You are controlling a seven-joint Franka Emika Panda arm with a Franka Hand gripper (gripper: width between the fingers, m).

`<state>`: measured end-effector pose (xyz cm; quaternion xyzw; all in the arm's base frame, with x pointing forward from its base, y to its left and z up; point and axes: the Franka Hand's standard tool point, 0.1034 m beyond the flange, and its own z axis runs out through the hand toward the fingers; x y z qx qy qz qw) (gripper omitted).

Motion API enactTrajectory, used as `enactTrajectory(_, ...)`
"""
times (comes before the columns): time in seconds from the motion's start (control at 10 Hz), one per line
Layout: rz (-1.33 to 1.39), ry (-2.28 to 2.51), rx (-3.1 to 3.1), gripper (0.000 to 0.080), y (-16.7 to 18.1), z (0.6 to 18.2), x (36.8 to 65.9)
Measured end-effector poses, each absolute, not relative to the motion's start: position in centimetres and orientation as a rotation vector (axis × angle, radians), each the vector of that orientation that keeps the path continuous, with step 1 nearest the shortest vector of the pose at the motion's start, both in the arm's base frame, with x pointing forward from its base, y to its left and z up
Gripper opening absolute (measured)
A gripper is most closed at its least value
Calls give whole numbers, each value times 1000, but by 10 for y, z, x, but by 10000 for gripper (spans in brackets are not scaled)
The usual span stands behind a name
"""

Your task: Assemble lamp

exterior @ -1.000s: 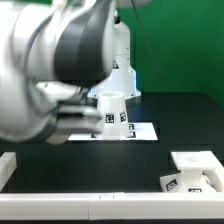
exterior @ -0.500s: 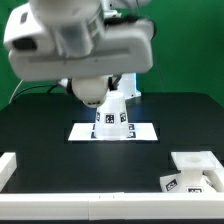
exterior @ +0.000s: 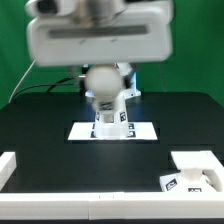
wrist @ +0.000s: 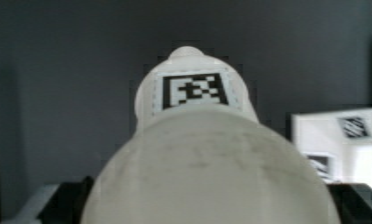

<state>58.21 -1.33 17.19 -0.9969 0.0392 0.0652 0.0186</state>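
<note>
The round white lamp bulb hangs under the arm's wrist, over the marker board. In the wrist view the bulb fills the middle, narrow tagged end pointing away. My gripper is shut on its wide part, with dark fingers showing at both sides. In the exterior view the fingers are partly hidden behind the wrist and bulb. The square stepped base lies at the front on the exterior view's right. The tapered shade stands on the marker board.
A white raised rail runs along the table's front and near corner on the exterior view's left. The arm's large body fills the upper part of the exterior view. A white tagged corner shows beside the bulb in the wrist view.
The arm has swung from the exterior view's left to the middle and risen. The bulb has stayed in the gripper over the marker board and turned a little.
</note>
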Motion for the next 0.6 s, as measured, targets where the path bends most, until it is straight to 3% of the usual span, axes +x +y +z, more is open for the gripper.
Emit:
enactTrajectory(0.3, -105, 132, -3117, 576, 43, 192, 612)
enactTrajectory(0.6, -410, 137, -3089, 576, 40, 186, 617)
